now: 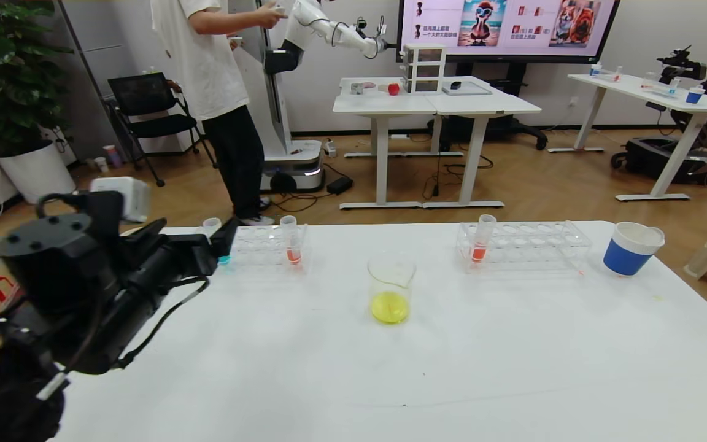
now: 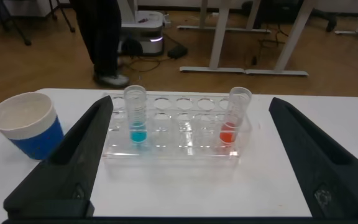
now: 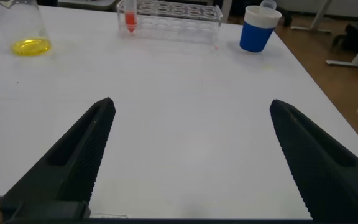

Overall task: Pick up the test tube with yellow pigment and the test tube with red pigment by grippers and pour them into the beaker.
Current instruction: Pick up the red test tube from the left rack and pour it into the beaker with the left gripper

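Approaching the left rack (image 1: 264, 248) with the left gripper (image 1: 226, 238), fingers wide apart and holding nothing; beaker (image 1: 391, 287) taken as landmark for all places

- Far left of beaker: blue-liquid tube (image 2: 136, 116) stands at the rack end nearest the left gripper. Not wanted. A paper cup (image 2: 25, 124) sits just beyond that rack end
- Left of beaker, nearer to it: test tube with red pigment (image 1: 291, 239), upright in the same rack, untouched. Left wrist view shows it offset toward one finger rather than centred between the two
- Judgement: centre the open fingers on the red tube before closing, grip high on the wall above the liquid, lift straight up until the round bottom clears the rack
- Beaker itself: already holds yellow liquid at its bottom; no test tube with yellow pigment visible anywhere, so red looks like what is left to pour
- Right of beaker: second rack (image 1: 528, 245) with another red tube (image 1: 482, 238) at its near end, then a second paper cup (image 1: 631, 247) close to the table's right edge
- Right gripper (image 3: 188, 155): low over bare table (image 1: 353, 380) on the near right of the beaker, fingers spread, empty
- Room: broad open tabletop between racks and near edge; blue tube is the one tight neighbour
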Tool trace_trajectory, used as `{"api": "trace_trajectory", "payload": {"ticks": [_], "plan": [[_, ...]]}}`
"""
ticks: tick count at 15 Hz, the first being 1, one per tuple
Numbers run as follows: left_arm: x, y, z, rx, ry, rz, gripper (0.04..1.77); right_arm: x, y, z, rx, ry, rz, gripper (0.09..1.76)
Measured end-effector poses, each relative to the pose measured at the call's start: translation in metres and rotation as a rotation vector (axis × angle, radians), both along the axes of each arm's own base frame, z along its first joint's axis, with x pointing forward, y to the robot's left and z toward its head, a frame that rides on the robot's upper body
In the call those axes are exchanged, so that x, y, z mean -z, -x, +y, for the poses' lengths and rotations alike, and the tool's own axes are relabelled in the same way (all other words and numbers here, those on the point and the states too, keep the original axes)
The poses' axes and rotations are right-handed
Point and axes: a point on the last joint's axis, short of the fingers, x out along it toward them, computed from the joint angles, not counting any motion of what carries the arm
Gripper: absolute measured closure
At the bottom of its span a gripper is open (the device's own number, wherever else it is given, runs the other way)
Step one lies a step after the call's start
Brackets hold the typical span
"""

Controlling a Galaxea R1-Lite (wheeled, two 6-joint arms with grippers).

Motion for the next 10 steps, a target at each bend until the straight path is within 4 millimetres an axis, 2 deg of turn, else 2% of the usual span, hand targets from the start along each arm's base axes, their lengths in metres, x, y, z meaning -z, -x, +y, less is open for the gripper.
{"api": "trace_trajectory", "payload": {"ticks": [3, 5, 10], "plan": [[0.022, -0.032, -0.044, 0.046, -0.001, 0.006, 0.06, 0.000, 0.000, 0.000, 0.000, 0.000, 0.000, 0.11], [0.036, -0.049, -0.063, 0.070, 0.009, -0.015, 0.06, 0.000, 0.000, 0.000, 0.000, 0.000, 0.000, 0.11], [0.079, -0.082, -0.084, 0.085, 0.000, -0.007, 0.06, 0.000, 0.000, 0.000, 0.000, 0.000, 0.000, 0.11]]}}
